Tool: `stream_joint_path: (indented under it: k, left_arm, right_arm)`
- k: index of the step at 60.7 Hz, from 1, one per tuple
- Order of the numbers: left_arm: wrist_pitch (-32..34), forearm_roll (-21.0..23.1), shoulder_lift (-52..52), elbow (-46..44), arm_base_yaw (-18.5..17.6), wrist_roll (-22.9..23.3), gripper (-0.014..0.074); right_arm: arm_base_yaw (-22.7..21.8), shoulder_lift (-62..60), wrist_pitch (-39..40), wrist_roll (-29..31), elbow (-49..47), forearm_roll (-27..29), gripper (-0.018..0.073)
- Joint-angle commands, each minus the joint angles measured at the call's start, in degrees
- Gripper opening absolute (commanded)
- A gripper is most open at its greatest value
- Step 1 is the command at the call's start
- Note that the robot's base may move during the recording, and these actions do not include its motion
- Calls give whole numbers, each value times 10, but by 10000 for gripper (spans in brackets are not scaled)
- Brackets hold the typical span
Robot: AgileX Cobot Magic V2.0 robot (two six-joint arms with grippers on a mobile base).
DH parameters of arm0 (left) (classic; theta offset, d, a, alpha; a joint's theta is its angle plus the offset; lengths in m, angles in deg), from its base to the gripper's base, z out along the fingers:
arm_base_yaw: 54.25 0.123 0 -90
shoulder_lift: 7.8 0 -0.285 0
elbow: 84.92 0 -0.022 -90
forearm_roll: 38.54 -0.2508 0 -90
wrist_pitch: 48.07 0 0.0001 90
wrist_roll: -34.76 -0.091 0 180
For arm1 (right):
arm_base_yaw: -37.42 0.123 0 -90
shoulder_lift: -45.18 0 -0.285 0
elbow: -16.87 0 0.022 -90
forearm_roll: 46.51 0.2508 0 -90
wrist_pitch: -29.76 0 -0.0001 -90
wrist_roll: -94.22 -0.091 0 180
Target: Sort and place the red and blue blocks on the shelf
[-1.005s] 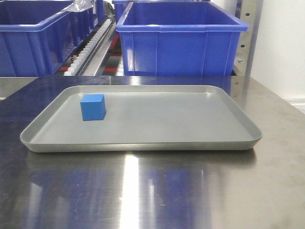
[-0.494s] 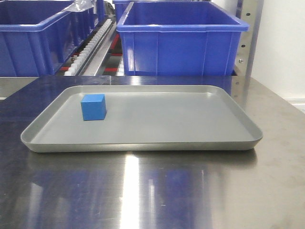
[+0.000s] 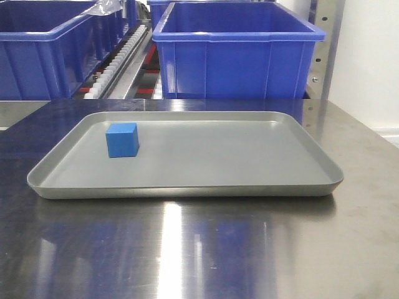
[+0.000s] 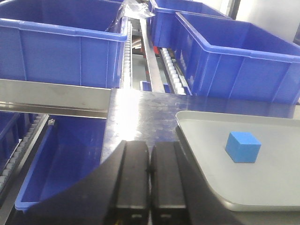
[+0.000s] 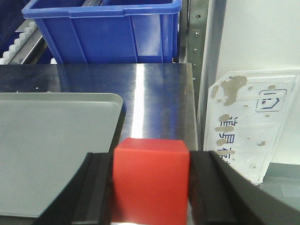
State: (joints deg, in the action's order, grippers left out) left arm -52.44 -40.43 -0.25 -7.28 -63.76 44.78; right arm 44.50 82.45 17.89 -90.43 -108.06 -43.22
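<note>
Two blocks — red block [image 5: 151,171] pinched by right gripper [image 5: 151,190] | blue block [image 3: 121,139] on tray [image 3: 249,187] | left gripper [image 4: 150,176] pressed together

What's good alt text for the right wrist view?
A red block sits clamped between two black fingers, filling the lower foreground. Beyond it lie the steel tabletop, a grey tray corner at left and a blue bin at the back.

Bright, even overhead light all round. A white glare streak runs down the steel tabletop [image 3: 171,249] at six o'clock, front view. Tray [image 3: 187,192] throws a soft shadow. Right wrist: red block [image 5: 151,180] close and slightly soft.
</note>
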Motion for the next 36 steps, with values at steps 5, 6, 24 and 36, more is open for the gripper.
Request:
stream_joint_path:
  k: [5, 6, 24, 36]
  left_arm:
    - [50, 4, -11, 19, -4, 5, 140]
    - [50, 4, -11, 19, -4, 5, 140]
    - [-42, -39, 106, -125, -36, -6, 140]
    - [-228, -106, 364, -402, -77, -6, 140]
  right_arm:
    - [-4, 0, 55, 1, -17, -5, 60]
    - [-4, 0, 55, 1, -17, -5, 60]
    - [-4, 0, 55, 1, -17, -5, 60]
    - [-4, 0, 54, 1, -17, -5, 60]
